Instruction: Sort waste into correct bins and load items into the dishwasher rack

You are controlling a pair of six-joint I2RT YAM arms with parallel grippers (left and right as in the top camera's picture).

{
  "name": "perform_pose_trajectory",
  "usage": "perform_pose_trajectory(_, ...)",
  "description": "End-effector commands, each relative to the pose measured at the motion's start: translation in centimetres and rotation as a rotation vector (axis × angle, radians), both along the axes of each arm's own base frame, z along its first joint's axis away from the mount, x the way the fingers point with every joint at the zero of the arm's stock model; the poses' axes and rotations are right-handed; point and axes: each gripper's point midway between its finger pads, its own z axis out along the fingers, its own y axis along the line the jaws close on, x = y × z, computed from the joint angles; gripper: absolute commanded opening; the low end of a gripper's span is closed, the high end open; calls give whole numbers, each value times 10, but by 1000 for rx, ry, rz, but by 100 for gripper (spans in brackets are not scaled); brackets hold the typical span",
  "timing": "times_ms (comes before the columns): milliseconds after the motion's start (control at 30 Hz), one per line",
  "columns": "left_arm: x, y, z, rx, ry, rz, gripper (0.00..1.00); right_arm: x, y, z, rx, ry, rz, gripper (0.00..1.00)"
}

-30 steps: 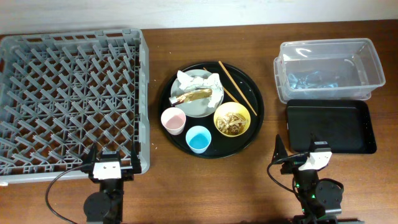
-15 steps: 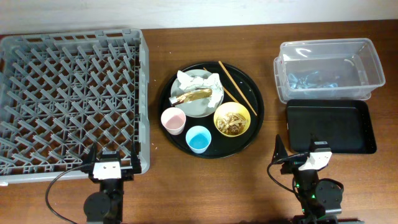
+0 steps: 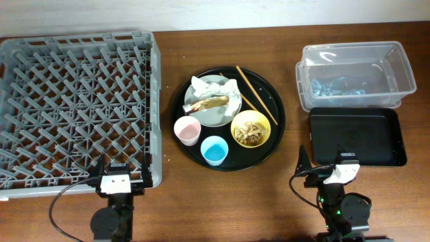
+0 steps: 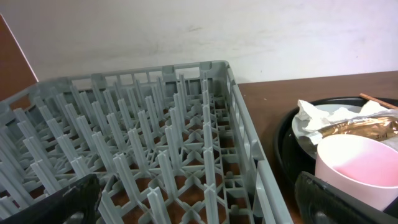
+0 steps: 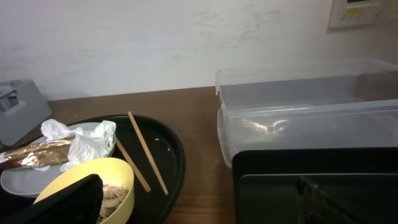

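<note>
A grey-green plate [image 3: 216,113] holds white napkins [image 3: 213,87] and a gold-brown wrapper [image 3: 208,103]. A yellow bowl [image 3: 250,129] holds beige food scraps. A pink cup [image 3: 187,130], a light blue cup [image 3: 215,150] and two chopsticks [image 3: 252,97] share the round black tray. The grey dishwasher rack [image 3: 74,107] is at the left. A clear tub [image 3: 355,75] and a shallow black tray [image 3: 357,136] are at the right. My left gripper [image 3: 121,176] is open at the rack's near edge [image 4: 199,211]. My right gripper [image 3: 329,168] is open between the bowl [image 5: 118,180] and black tray [image 5: 311,186].
The large round black tray [image 3: 277,138] holds the dishes at the table's middle. The clear tub has blue-tinted contents inside. A pale wall runs behind the table. Bare brown wood lies between the round tray and the bins.
</note>
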Motion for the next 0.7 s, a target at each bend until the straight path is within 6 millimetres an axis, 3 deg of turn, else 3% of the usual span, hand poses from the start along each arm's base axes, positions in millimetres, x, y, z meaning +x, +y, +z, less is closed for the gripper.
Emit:
perform_pose_trajectory(0, 0, 2, -1, 17, 2, 8, 99, 0, -5, -3, -3, 7, -33, 99)
perform_pose_trajectory(100, 0, 2, -1, 16, 2, 7, 99, 0, -5, -3, -4, 8, -30, 99)
perform_pose_trajectory(200, 0, -13, -1, 10, 3, -79, 99, 0, -11, -3, -8, 7, -64, 98)
perform_pose_trajectory(367, 0, -13, 4, 10, -17, -79, 99, 0, -15, -2, -9, 3, -90, 99)
perform_pose_trajectory(533, 1, -13, 25, 10, -103, -80, 99, 1, -15, 18, -28, -78, -89, 98)
perform_pose_trajectory(667, -3, -13, 59, 11, -234, -78, 99, -1, -15, 42, -25, -161, -91, 98)
